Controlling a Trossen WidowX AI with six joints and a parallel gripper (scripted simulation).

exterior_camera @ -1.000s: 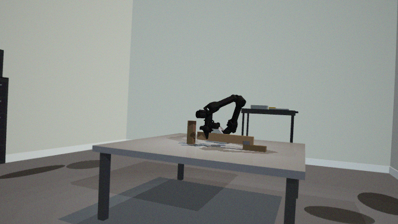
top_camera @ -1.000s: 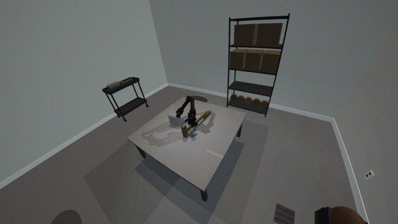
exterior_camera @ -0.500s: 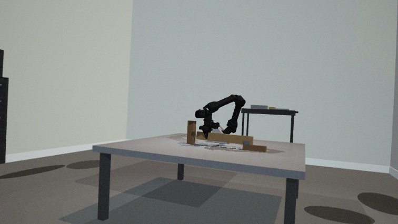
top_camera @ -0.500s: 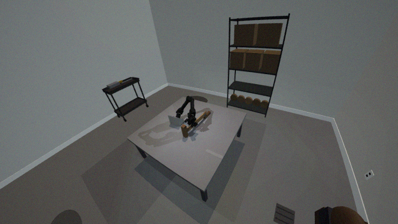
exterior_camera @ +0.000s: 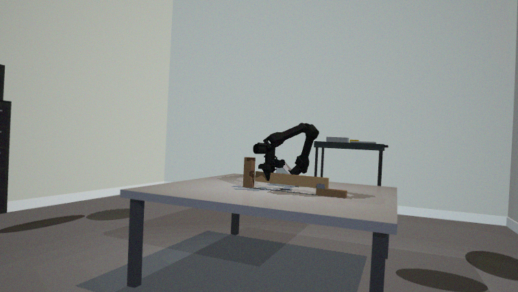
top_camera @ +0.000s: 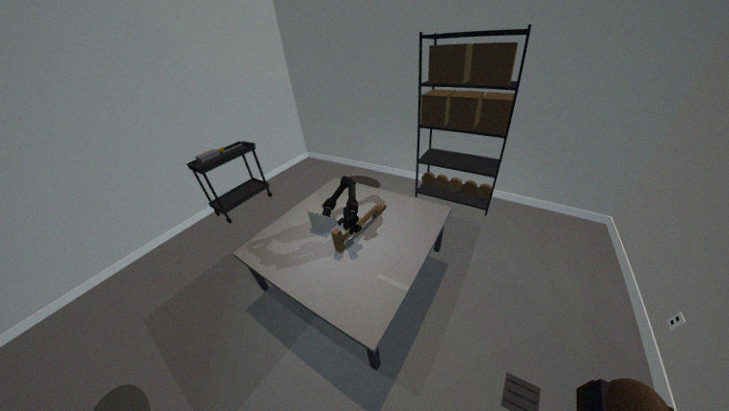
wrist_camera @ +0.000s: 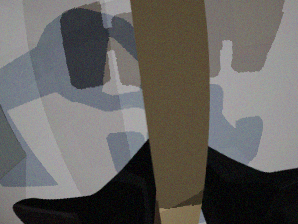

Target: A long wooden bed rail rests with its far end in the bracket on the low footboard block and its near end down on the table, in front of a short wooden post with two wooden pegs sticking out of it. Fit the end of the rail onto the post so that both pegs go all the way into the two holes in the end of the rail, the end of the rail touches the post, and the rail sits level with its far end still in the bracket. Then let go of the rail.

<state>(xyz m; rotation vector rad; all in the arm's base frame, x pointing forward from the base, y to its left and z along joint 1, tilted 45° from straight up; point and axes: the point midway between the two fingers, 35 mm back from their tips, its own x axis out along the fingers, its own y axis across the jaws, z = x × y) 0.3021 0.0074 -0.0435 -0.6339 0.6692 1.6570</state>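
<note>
The long wooden rail [top_camera: 366,218] [exterior_camera: 299,179] [wrist_camera: 172,75] has its far end at the grey bracket [exterior_camera: 321,186] on the low footboard block [exterior_camera: 337,193]. Its near end is off the table, beside the upright wooden post [top_camera: 338,241] [exterior_camera: 249,174]. In the exterior view the rail's end is very close to the post; whether they touch is too small to tell. The pegs and holes cannot be made out. The rail looks roughly level, but a slight tilt cannot be ruled out. My gripper [top_camera: 355,229] [exterior_camera: 267,177] [wrist_camera: 168,141] is shut on the rail near its post end, one finger on each side.
The post stands on the table [top_camera: 366,306] [exterior_camera: 217,199]. A pale grey panel [top_camera: 320,223] stands beside the arm. A dark cart [top_camera: 224,158] [exterior_camera: 347,145] and a shelf rack with boxes [top_camera: 448,64] are beyond the table.
</note>
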